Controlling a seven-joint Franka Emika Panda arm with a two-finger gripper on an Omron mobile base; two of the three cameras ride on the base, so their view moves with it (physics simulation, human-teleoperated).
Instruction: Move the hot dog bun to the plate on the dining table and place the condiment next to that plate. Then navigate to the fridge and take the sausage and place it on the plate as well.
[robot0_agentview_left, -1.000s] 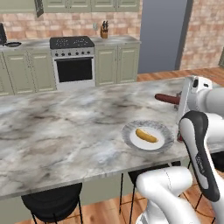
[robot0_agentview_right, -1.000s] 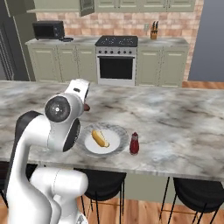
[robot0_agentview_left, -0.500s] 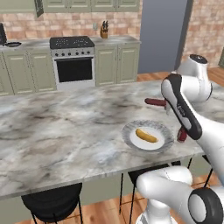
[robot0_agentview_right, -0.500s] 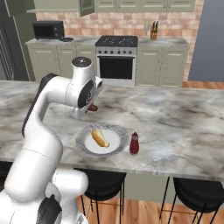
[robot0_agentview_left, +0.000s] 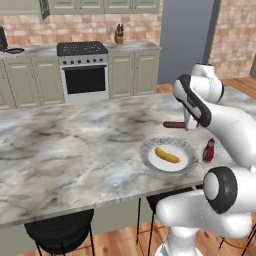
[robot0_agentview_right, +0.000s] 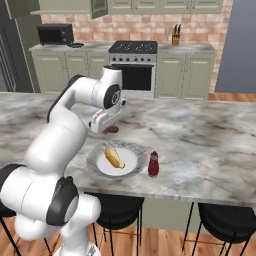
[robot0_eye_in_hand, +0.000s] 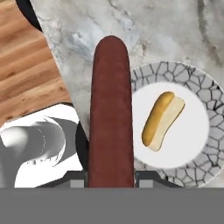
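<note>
My gripper (robot0_agentview_left: 187, 123) is shut on the dark red sausage (robot0_agentview_left: 173, 124), holding it level above the dining table (robot0_agentview_left: 75, 150), just beyond the far rim of the plate (robot0_agentview_left: 148, 150). In the hand view the sausage (robot0_eye_in_hand: 111, 113) runs straight up from between the fingertips (robot0_eye_in_hand: 145, 177), to the left of the plate (robot0_eye_in_hand: 192, 76). The yellow-orange hot dog bun (robot0_agentview_left: 167, 155) lies on the middle of the plate. The red condiment bottle (robot0_agentview_left: 209, 150) stands upright just right of the plate. From the right base view, the sausage tip (robot0_agentview_right: 113, 129) shows behind the gripper (robot0_agentview_right: 106, 126), above the plate (robot0_agentview_right: 95, 165), bun (robot0_agentview_right: 114, 158) and bottle (robot0_agentview_right: 153, 164).
Black stools (robot0_agentview_left: 60, 232) stand under the table's near edge. Behind the table a stove (robot0_agentview_left: 82, 70) sits among green cabinets, with a knife block (robot0_agentview_left: 119, 36) on the counter and a microwave (robot0_agentview_right: 55, 34). Wide marble surface extends left of the plate.
The arm has swung over the table and carried the sausage a little left and down toward the plate. Plate, bun and bottle have stayed put.
</note>
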